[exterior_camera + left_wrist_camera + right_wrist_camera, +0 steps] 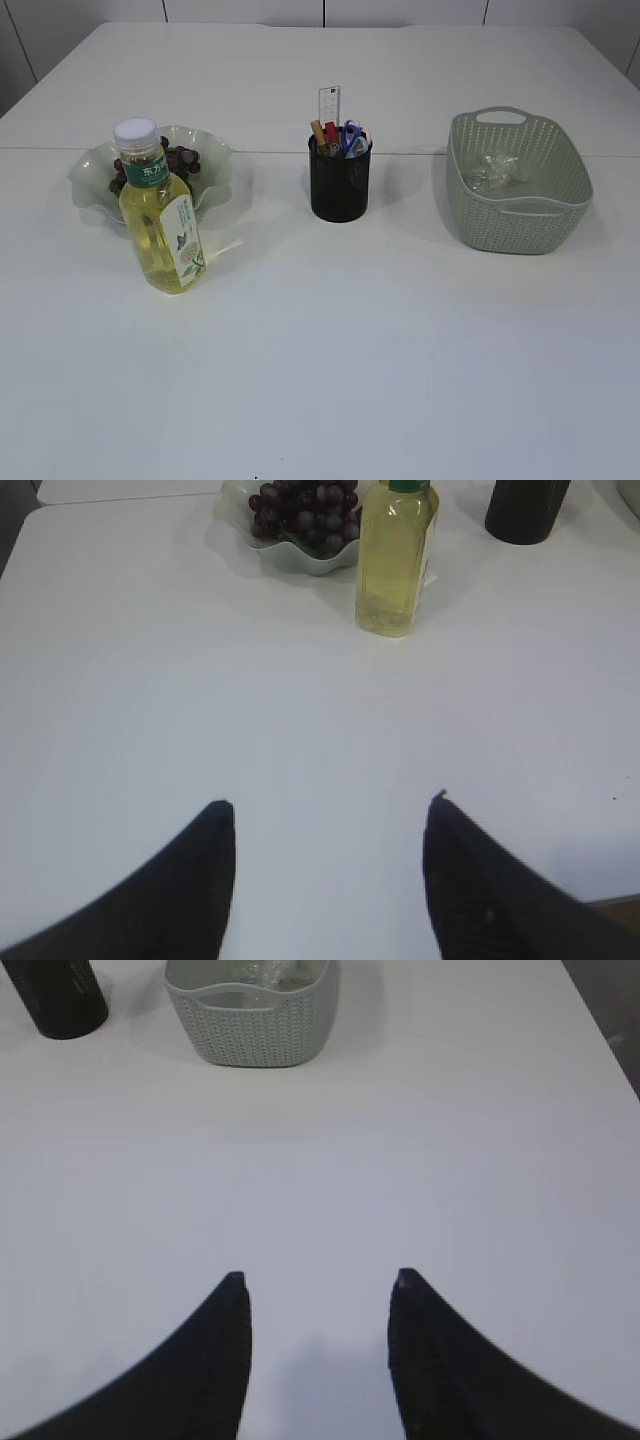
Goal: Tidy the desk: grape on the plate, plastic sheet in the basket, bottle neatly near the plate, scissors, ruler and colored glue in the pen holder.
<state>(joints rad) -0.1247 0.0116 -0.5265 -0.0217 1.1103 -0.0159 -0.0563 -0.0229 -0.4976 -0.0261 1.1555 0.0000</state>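
Note:
The bottle [160, 210] of yellow liquid with a white cap stands upright just in front of the pale green plate [92, 170]; it also shows in the left wrist view as bottle [396, 560]. Dark grapes [308, 508] lie on the plate [300, 556]. The black pen holder [340, 180] carries the ruler [329, 104], the scissors [351, 136] and colored glue [322, 133]. Crumpled clear plastic sheet [494, 170] lies inside the basket [520, 215]. My left gripper [330, 805] hangs open over bare table, well short of the bottle. My right gripper [318, 1278] is open too, far from the basket [250, 1020].
The white table [350, 350] stretches wide in front of the objects, with its right edge [600, 1030] seen in the right wrist view. The pen holder [60, 1000] stands left of the basket there. Neither arm shows in the exterior view.

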